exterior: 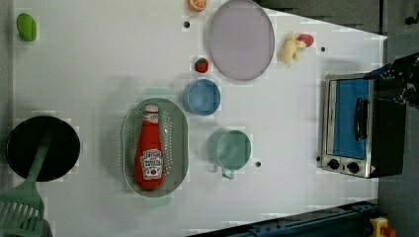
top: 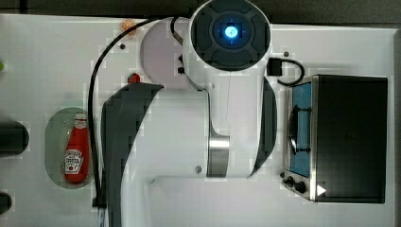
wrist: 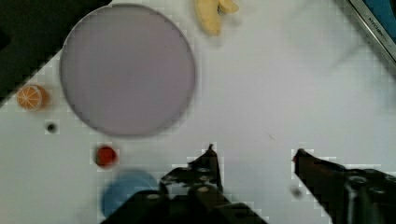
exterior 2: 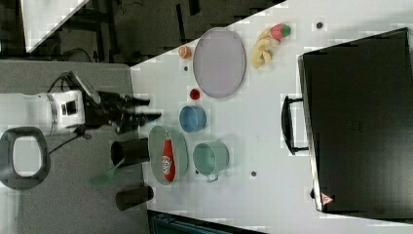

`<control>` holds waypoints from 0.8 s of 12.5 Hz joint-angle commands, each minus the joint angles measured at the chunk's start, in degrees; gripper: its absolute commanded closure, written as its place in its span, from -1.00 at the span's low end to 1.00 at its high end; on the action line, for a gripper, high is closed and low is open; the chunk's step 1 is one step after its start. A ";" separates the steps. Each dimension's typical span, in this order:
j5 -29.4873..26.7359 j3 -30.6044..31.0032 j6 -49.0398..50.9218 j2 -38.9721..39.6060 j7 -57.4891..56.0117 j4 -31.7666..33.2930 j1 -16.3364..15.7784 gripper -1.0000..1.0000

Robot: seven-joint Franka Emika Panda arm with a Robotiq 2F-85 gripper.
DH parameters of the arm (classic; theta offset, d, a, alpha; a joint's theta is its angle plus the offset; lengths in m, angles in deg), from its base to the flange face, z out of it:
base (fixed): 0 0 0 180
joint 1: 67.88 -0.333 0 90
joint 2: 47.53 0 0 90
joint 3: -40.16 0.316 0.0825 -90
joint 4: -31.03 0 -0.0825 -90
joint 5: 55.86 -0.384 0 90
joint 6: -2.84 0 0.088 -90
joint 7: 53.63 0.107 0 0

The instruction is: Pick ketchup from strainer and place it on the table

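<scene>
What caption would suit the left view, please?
Ketchup lying in the strainer beside a blue bowl and green cup.

A grey floor lies beside the table; dark metal framework stands beyond, under even light.

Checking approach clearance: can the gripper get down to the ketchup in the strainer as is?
Probably yes. The ketchup lies alone and uncovered in the strainer, and the gripper has open, empty fingers. The blue bowl and green cup stand beside the strainer, apart.

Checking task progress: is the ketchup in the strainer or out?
In. The ketchup lies on its side inside the strainer, untouched.
</scene>
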State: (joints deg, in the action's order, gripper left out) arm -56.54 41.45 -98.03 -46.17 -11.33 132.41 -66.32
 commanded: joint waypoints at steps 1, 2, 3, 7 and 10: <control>-1.24 2.19 13.02 -14.85 3.87 3.93 5.82 -0.60; -1.25 2.45 12.51 -14.78 3.87 3.93 5.71 -0.82; -1.27 3.11 11.69 -14.59 3.87 3.94 5.54 -1.00; -1.27 9.39 6.87 -12.48 3.88 3.95 3.87 -1.00; -1.27 16.20 5.47 -10.03 3.92 3.98 2.85 -1.00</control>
State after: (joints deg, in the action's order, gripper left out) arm -57.48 55.82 -92.93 -58.38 -9.37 134.65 -61.49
